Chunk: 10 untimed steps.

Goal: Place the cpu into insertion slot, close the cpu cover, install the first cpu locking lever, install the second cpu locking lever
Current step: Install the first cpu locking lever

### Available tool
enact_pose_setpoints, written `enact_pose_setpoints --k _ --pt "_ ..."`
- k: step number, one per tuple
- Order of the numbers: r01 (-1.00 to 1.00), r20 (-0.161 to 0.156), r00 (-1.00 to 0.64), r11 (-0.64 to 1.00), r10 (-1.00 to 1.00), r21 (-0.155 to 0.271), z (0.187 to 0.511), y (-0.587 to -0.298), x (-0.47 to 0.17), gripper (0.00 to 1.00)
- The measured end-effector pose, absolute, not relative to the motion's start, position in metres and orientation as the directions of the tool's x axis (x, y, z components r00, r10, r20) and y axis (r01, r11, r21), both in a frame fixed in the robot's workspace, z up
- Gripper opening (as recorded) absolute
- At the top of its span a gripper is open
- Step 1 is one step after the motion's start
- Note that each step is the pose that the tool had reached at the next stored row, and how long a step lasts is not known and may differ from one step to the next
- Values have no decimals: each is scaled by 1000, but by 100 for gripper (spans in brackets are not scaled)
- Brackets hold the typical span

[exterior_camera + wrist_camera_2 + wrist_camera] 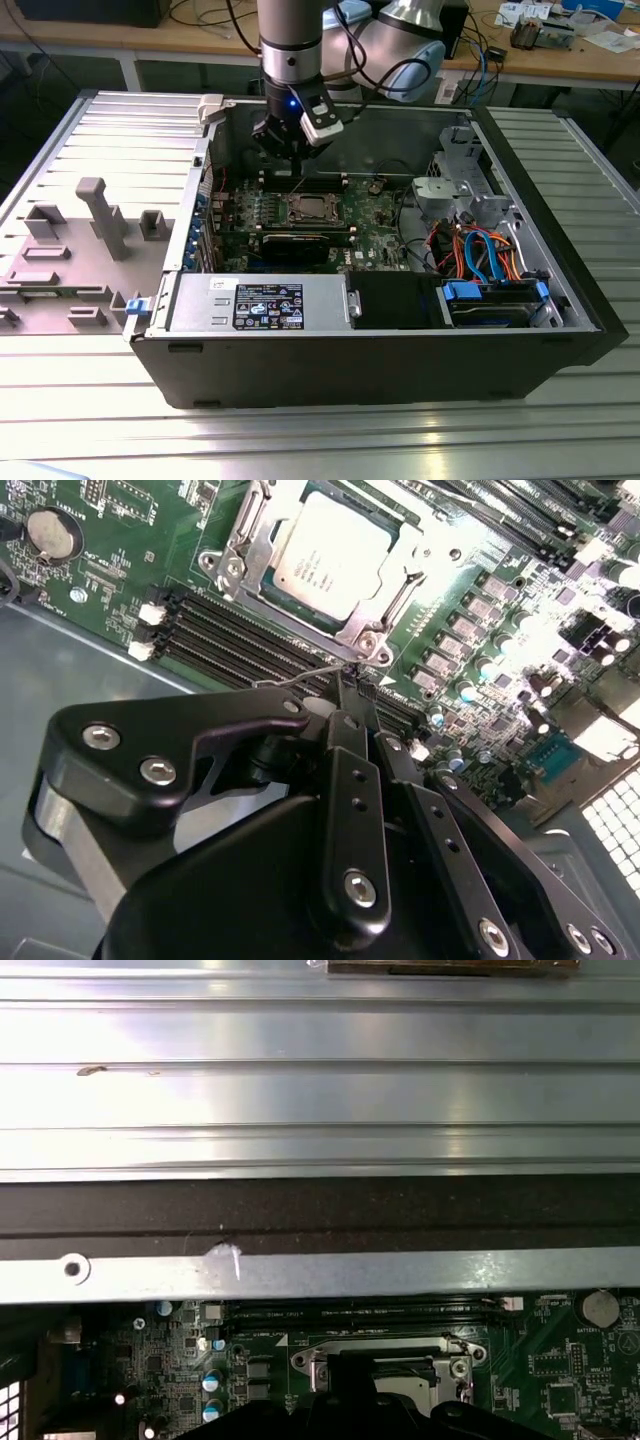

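cpu (325,555) seated in insertion slot (370,645), cpu cover (243,550) down over it. tool (352,690) fingers pinched together just beside the slot, above memory slots (240,630), tips at wire locking lever (295,677); contact unclear

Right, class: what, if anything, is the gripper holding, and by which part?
It cannot be told. The gripper is shut with its tips at the wire locking lever beside the cpu cover; pinched or pressed is unclear.

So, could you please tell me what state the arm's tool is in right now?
Black tool: closed, tips at the thin silver wire lever; whether it actually grips the lever cannot be told.
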<state>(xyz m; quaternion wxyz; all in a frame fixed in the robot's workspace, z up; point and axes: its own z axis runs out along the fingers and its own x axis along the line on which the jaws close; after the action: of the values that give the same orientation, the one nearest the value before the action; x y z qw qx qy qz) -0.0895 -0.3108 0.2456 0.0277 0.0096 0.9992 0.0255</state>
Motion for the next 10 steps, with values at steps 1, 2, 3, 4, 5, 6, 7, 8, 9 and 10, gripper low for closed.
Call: enact_pose_setpoints --k 1,2,3,4,5,6,7,8,9,10 --pt "18 -55 -998 999 21 52 245 -310 -89 11" --pt "18 -54 -998 999 21 52 245 -310 -88 11" --pt "18 -54 -998 999 21 52 245 -309 -88 11" --pt "18 -54 -998 999 21 51 245 -308 -87 11" --pt "18 -54 -998 999 21 52 244 -308 -87 11" --pt "18 -54 -998 999 20 52 244 -307 -86 11" --pt "18 -54 -998 999 21 52 244 -307 -85 11" --pt "18 -54 -998 999 21 52 243 -307 -85 11" --pt "18 -54 -998 999 21 52 243 -307 -84 11" --pt "18 -54 -998 999 21 52 242 -306 -83 11"
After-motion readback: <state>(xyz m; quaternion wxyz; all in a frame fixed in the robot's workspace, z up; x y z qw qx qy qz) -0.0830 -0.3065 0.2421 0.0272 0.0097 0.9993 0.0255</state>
